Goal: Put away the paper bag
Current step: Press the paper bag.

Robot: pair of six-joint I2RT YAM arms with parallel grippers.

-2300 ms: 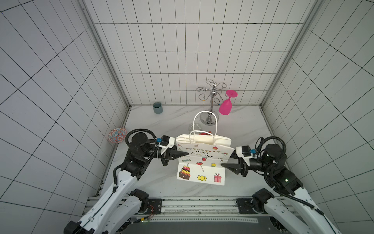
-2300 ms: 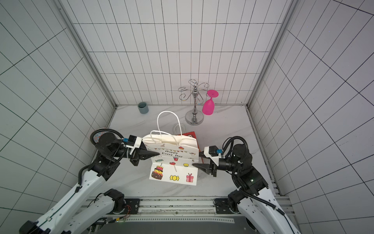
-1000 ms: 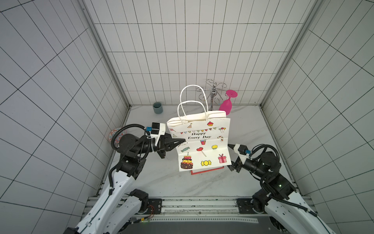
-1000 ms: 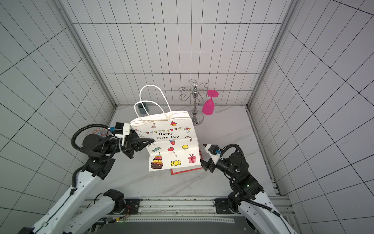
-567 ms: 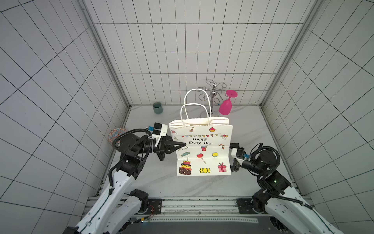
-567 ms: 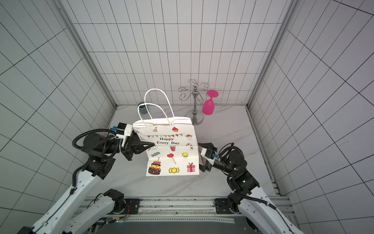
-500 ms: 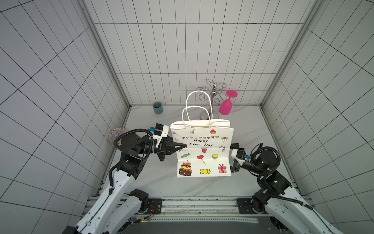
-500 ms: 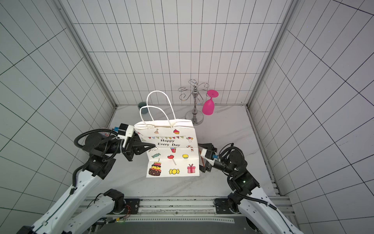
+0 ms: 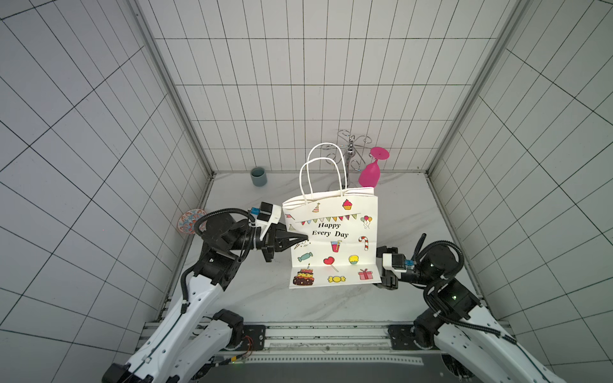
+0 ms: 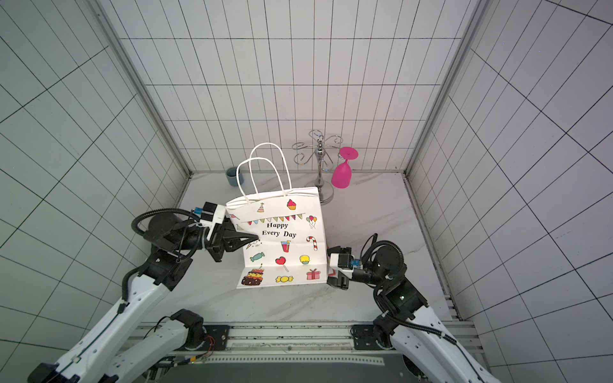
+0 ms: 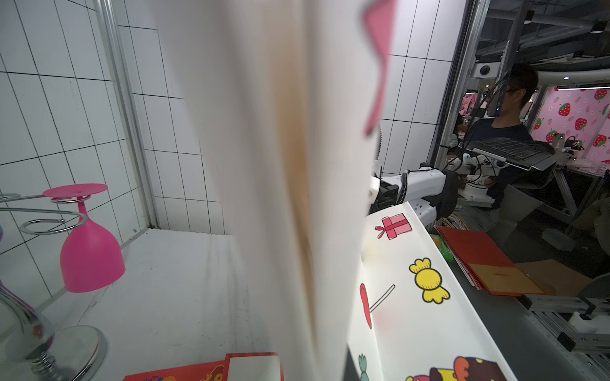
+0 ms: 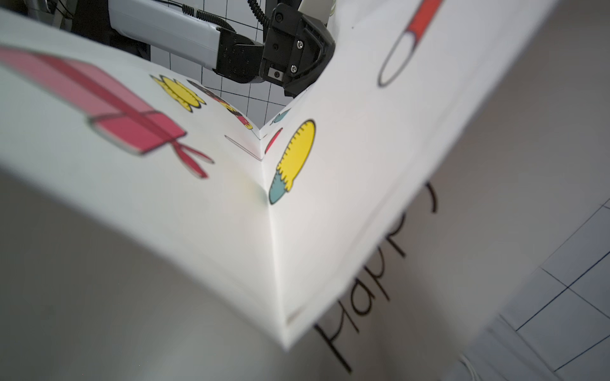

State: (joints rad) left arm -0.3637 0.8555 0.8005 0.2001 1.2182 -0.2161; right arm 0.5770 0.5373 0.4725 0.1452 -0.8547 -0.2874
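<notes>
Paper bag (image 9: pixel 335 228) in left pincer (image 9: pixel 301 239)

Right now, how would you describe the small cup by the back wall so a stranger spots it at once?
Follow the tiled back wall down to the white marbled tabletop, toward the robot's left corner. There a small grey-blue cylindrical cup stands upright, alone. Unlike the pink goblet hanging upside down from the chrome wire rack nearby, it is dull, stemless and rests on the tabletop.

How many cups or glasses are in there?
2. A pink glass hangs upside down from the metal rack at the back; a grey-blue cup stands by the back wall. The paper bag may hide others.
</notes>
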